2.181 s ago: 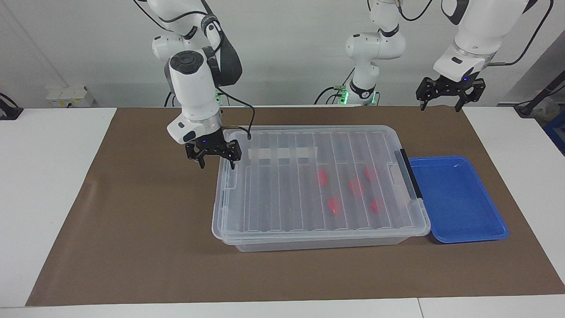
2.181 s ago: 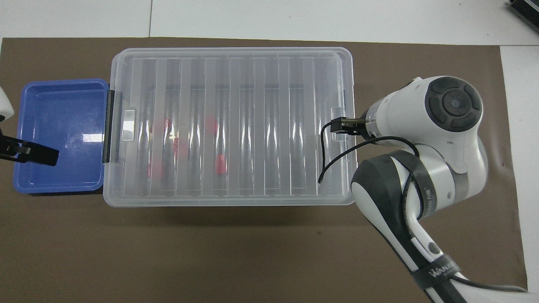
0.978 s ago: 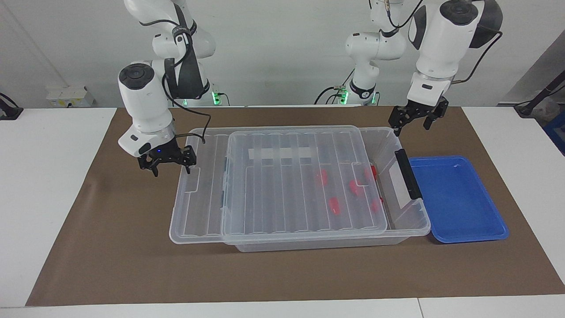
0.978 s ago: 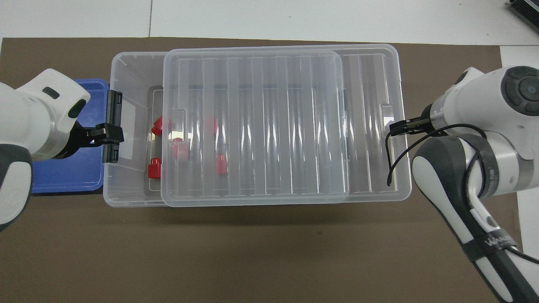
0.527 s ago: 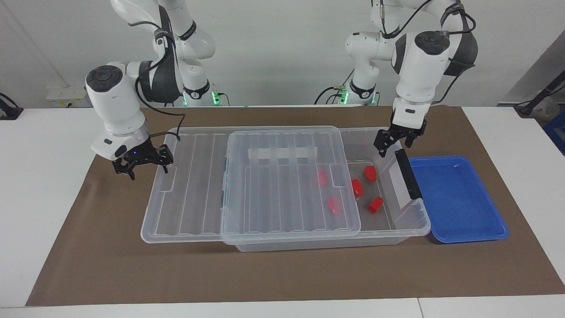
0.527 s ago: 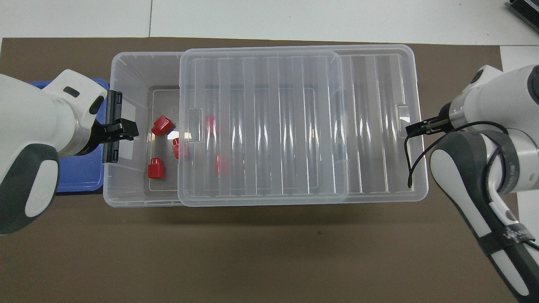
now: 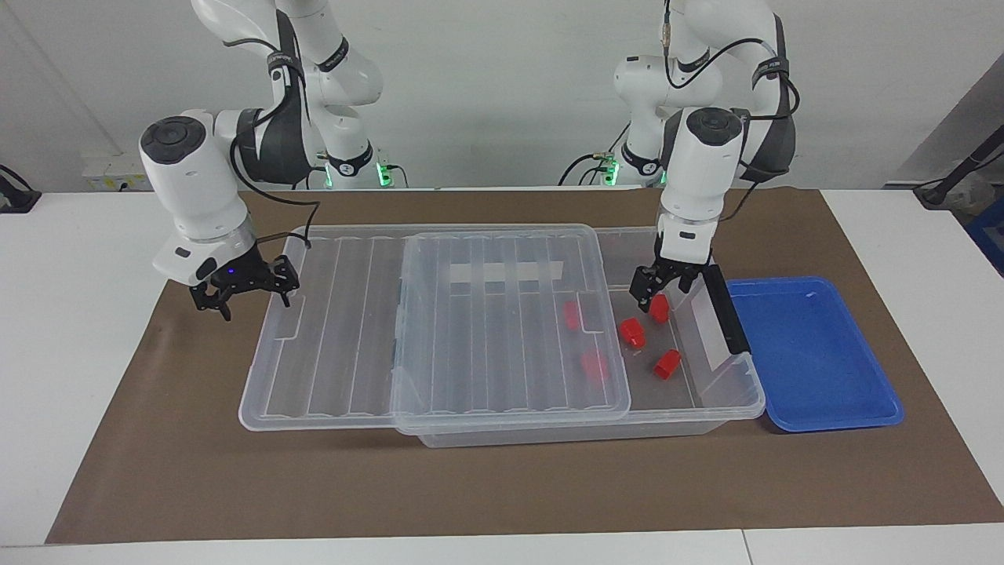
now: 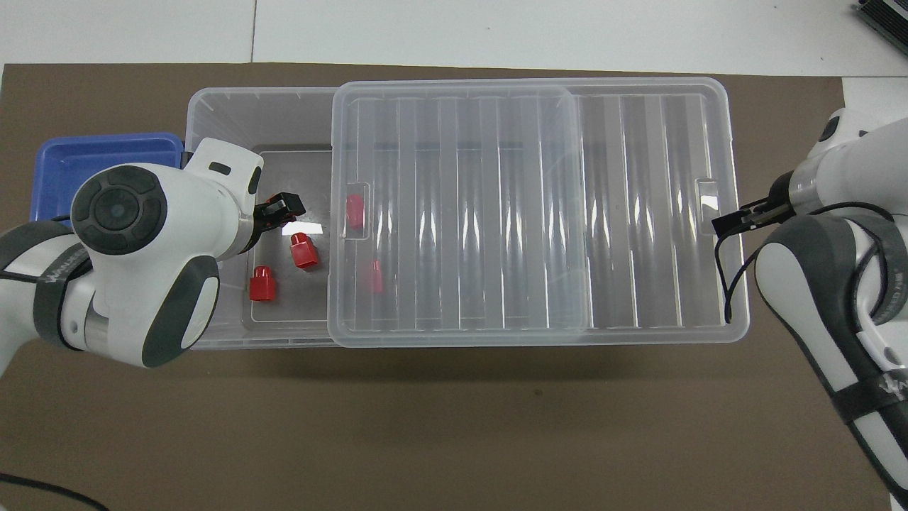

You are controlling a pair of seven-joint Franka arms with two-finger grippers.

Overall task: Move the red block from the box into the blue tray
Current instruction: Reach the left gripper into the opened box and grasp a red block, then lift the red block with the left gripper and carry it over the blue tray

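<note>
The clear box [image 7: 729, 408] lies along the table with its ribbed lid [image 7: 471, 329] slid partway toward the right arm's end. Three red blocks [image 7: 631, 333] lie uncovered at the box's open end, and two more show through the lid [image 7: 572, 315]. My left gripper [image 7: 653, 298] is open, about at rim height over the open end and right over one red block [image 7: 659, 310]. In the overhead view the left gripper [image 8: 284, 209] hides that block. My right gripper [image 7: 249, 297] is open at the lid's end rim. The blue tray [image 7: 816, 353] is empty beside the box's black handle [image 7: 725, 310].
A brown mat [image 7: 196, 471] covers the table under everything. The slid lid [image 8: 638, 213] overhangs the box toward the right arm's end. A white tape strip [image 7: 506, 272] is on the box's wall nearer to the robots.
The lid has slid further toward the right arm's end along with my right gripper. My left gripper has come down from over the tray to the box's open end, over a red block.
</note>
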